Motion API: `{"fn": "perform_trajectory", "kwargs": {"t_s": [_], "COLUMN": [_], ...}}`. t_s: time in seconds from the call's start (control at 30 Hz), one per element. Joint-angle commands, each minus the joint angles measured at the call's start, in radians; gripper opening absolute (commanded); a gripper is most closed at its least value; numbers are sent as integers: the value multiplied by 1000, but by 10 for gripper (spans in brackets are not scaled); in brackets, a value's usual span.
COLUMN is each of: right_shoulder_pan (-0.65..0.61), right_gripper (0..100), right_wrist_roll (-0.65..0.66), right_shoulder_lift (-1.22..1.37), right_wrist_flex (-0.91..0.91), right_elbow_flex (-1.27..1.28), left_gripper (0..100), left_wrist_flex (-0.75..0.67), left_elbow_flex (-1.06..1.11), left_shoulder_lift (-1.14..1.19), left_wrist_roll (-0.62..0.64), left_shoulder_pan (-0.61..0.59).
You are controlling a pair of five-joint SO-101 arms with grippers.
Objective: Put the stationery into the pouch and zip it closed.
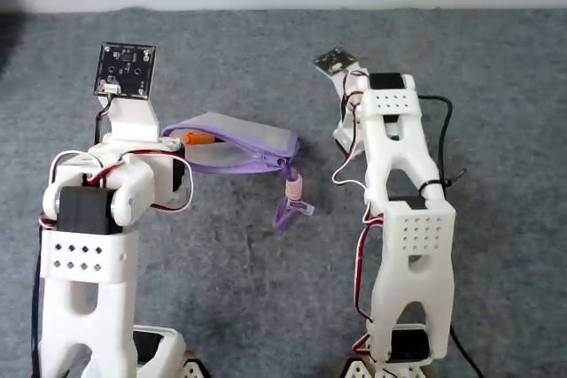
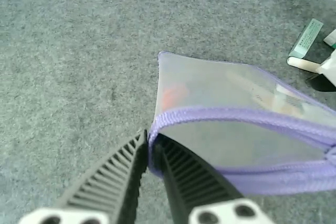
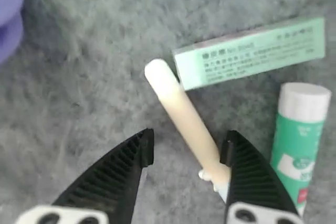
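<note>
Left arm [image 1: 89,245]: base at 7 o'clock in the high view; links folded; forearm directed to 12 o'clock.
Left camera board [image 1: 126,71]: at the wrist end, 10 o'clock.
Left gripper [image 2: 148,142]: black ribbed fingers [image 2: 115,177] brought together, clamped on the pouch [image 2: 220,129] at its corner seam.
Right arm [image 1: 403,183]: base at 5 o'clock; stretched nearly straight to 12 o'clock, leaning slightly to 11.
Right camera board [image 1: 335,61]: at the wrist end, 1 o'clock.
Right gripper [image 3: 188,142]: jaws wide apart, pointed downward.
</note>
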Motion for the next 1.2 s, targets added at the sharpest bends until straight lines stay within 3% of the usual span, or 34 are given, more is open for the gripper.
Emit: {"fn": "perform_trajectory", "kwargs": {"t_s": [0.0,0.1,0.27,0.63,0.77,0.9,1.17], "right_shoulder_pan": [-2,-4,-7,-2,-5,-1,-2], "right_gripper": [208,168,6,8,8,8,8], "right_wrist_roll": [11,11,11,-2,-84,-135,-184], "right_shoulder_lift": [2,13,8,-120,-229,-380,-817], "right_wrist_flex": [5,25,58,262,429,438,438], "right_elbow_flex": [-54,-57,-57,-192,-222,-215,132], "left_gripper": [11,11,11,11,11,11,11], "left_wrist_flex": [3,3,3,5,5,5,5], "left_elbow_flex": [-33,-33,-33,-33,-30,12,19], "left_shoulder_lift": [-2,-2,0,0,0,0,-2], "left_wrist_roll": [8,8,8,8,8,8,8], "left_shoulder_pan": [-6,-3,-3,-2,-2,-2,0]}}
